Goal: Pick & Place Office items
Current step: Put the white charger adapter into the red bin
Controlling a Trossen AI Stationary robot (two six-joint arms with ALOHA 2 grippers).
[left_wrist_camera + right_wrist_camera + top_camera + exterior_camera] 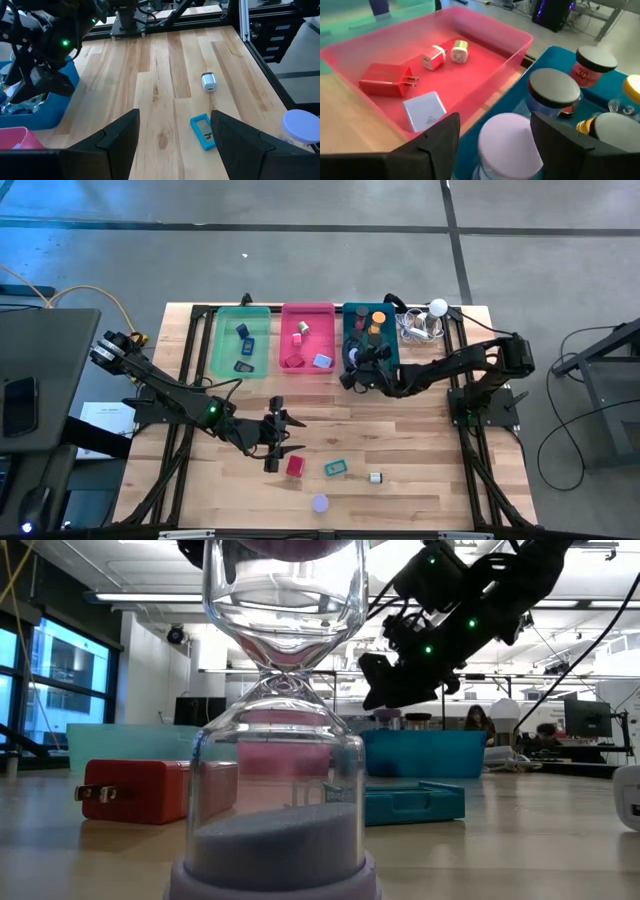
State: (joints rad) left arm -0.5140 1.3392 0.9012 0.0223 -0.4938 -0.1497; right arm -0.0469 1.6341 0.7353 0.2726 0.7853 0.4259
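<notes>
Hovering over the teal plastic tray (352,315), the right gripper (358,365) is spread above a lavender-capped hourglass (510,142); the left gripper (281,442) is spread too.

3 trays, green (222,350), pink (290,320), teal (349,330); white ball (438,307) beside, perhaps cabled.

Two dark arms reach inward from opposite sides of the desk. The left arm extends from the left edge toward the middle front, its left hand (281,438) held high with the two fingers (120,135) spread apart and nothing between them. The right arm stretches from the right side toward the rear, elbow raised, its right hand (352,370) angled downward, fingers (437,137) parted and gripping nothing.
</notes>
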